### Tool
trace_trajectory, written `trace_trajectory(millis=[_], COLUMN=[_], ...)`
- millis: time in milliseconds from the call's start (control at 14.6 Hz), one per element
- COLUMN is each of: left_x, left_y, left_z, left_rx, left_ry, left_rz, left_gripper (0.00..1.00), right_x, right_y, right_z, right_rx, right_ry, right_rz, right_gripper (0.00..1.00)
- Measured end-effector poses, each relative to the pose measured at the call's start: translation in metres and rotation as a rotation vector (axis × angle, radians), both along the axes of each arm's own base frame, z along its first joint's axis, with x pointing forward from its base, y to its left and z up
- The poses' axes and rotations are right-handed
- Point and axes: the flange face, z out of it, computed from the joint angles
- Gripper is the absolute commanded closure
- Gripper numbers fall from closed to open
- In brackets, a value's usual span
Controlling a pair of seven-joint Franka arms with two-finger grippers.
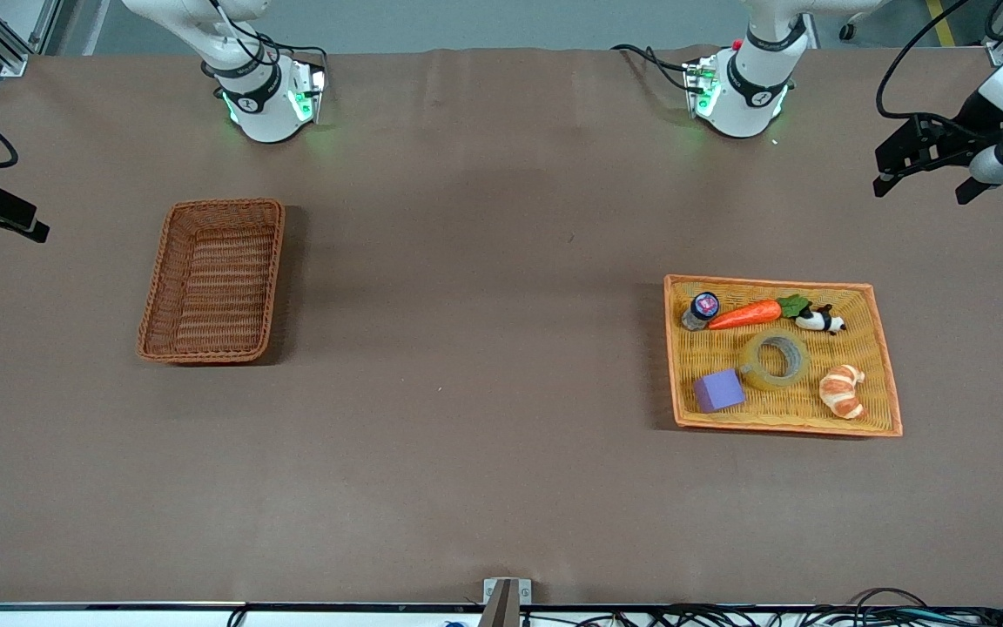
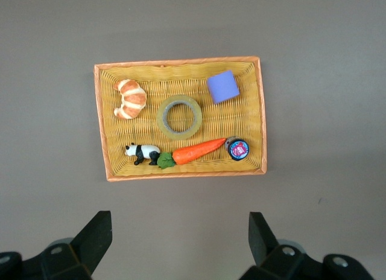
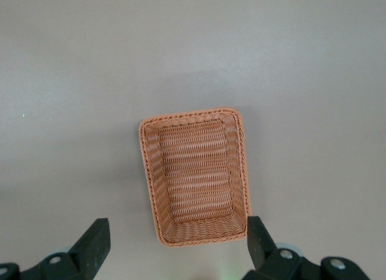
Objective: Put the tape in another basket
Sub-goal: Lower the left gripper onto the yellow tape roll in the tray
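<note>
- The worktop [image 1: 484,392] is showing a matt brown cloth cover.
- The reddish-brown basket [image 1: 212,280] is looking like rough woven wicker.
- The tape [image 1: 777,358] is looking translucent, glossy plastic.

No readable text anywhere. Small bottle [image 1: 701,310] beside the carrot [image 1: 746,314] has a printed pink-and-blue cap label, but its characters can't be made out.

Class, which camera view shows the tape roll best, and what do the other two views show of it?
The left wrist view: the tape lies unobstructed in the tray, its ring and hole seen from straight above. The front view shows it smaller. The right wrist view shows none of it.
</note>
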Motion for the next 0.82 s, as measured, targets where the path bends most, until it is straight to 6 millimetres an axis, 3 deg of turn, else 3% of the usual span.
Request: trace_trajectory(millis=[274,411,617,823], left_x=[0.004,0.018,0.051,0.09], left_y=[0.003,0.01,0.035,0.052], left_z=[0.003,-0.01,-0.064,-0.145], left_rx=[-0.001,0.005,0.017,0.021], left_ry=[-0.006,0.018,0.103,0.142], left_rz=[0.006,0.02,0.07,0.098], left_gripper=[0.0,0.0,0.0,0.0], right_x=[0.0,0.0,0.0,0.0], right_y=[0.0,0.0,-0.001,-0.001], right_z=[0.0,0.0,0.0,0.0], right_rx=[0.0,0.0,0.0,0.0], right_ry=[0.0,0.0,0.0,0.0], right_rz=[0.0,0.0,-0.001,-0.001], right_gripper=[0.0,0.0,0.0,0.0])
